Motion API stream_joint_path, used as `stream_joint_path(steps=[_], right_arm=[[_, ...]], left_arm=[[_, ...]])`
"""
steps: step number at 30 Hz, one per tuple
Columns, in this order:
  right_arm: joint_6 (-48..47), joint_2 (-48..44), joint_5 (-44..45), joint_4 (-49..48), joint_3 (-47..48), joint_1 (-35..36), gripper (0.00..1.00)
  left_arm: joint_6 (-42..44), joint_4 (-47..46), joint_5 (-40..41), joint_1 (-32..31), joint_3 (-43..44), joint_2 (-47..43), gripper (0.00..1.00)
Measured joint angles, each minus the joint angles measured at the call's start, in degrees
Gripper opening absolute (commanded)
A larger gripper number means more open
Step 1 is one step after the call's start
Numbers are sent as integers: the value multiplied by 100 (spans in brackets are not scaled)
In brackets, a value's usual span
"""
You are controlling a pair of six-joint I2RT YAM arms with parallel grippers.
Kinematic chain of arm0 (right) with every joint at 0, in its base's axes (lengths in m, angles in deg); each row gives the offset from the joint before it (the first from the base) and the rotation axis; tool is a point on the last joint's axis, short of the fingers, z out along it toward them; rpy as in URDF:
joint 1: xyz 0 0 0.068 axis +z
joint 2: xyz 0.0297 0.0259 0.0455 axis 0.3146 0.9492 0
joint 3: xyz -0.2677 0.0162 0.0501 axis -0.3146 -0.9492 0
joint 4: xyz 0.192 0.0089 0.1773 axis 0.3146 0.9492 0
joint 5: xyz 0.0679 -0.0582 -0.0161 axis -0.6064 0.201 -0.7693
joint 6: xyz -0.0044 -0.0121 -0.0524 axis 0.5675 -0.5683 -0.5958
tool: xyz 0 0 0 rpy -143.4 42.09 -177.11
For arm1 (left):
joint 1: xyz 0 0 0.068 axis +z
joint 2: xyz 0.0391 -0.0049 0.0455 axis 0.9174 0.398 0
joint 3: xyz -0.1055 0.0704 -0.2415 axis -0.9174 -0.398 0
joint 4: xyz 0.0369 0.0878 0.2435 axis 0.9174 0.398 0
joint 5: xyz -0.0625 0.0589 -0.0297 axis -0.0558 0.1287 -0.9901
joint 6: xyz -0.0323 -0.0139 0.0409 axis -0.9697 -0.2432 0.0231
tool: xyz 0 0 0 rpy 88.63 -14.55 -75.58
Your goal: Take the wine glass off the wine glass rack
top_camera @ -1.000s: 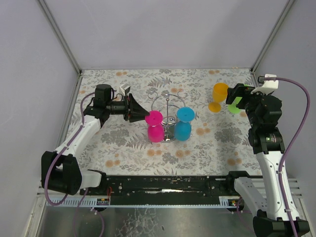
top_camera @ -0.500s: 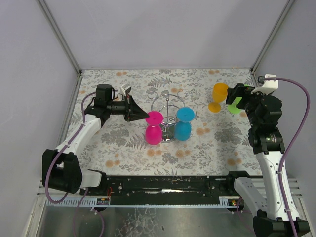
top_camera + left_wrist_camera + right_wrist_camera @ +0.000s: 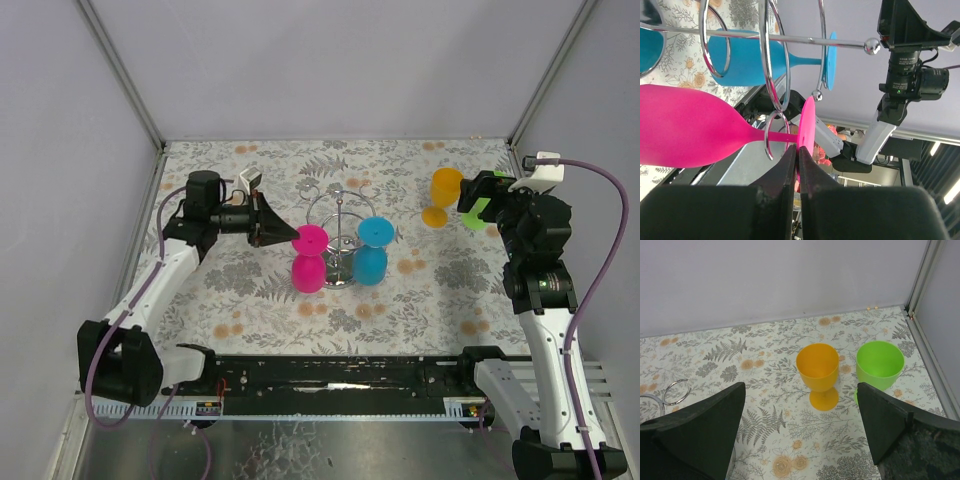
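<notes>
Left wrist view: bowl of pink wine glass [image 3: 700, 127] cut off at left edge. Overhead view: green glass [image 3: 476, 216] mostly hidden behind right gripper [image 3: 484, 190].

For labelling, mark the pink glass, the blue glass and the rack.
Pink glass [image 3: 690, 130]: left wrist view, on its bowl.
Blue glass [image 3: 370, 266]: top view, on its bowl.
Rack [image 3: 871, 46]: left wrist view, on a rod's ball tip.

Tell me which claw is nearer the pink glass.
Left. The left claw is shut on the foot of the pink glass; the right claw hangs open far off, by the orange glass and green glass.
</notes>
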Motion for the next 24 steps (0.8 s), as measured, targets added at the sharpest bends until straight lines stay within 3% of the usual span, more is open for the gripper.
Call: stream_joint_path(steps=[17, 24], right_arm=[[0, -2, -17, 4, 0, 0, 99], [-2, -4, -81, 52, 0, 0, 99]], left_arm=[[122, 509, -133, 136, -212, -560, 0], [466, 942, -129, 538, -236, -708, 0]])
